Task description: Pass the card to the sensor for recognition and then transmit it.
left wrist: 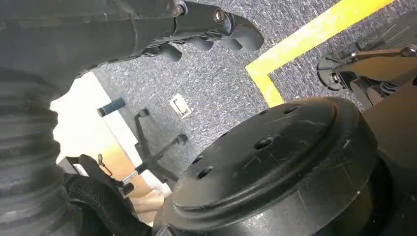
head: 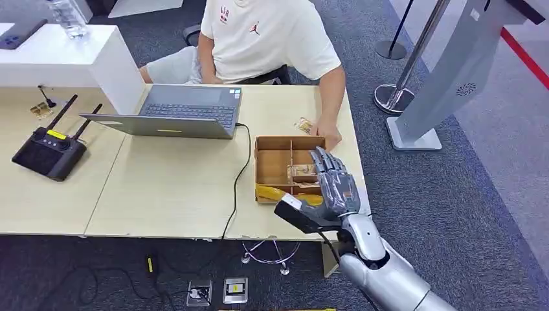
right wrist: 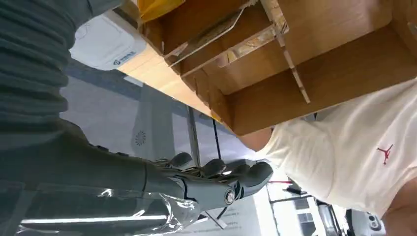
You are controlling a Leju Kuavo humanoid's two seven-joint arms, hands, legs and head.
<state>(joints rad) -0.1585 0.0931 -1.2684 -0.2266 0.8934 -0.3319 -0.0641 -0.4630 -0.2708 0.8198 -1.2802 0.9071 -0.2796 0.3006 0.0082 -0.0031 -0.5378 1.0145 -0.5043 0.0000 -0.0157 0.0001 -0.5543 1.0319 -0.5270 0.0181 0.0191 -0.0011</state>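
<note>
One grey right hand (head: 333, 184) I hold, fingers spread and empty, over the brown compartmented cardboard box (head: 272, 170) holding cards (head: 302, 171); left hand (left wrist: 206, 29) fingers extended, empty.

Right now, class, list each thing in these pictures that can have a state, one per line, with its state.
right hand: open, fingers spread, above the cardboard box, holding nothing
left hand: open, fingers extended, holding nothing
laptop: lid open, cable plugged in
cardboard box: open-topped, divided, cards in its compartments
remote controller: antennas raised
water bottle: upright
</note>
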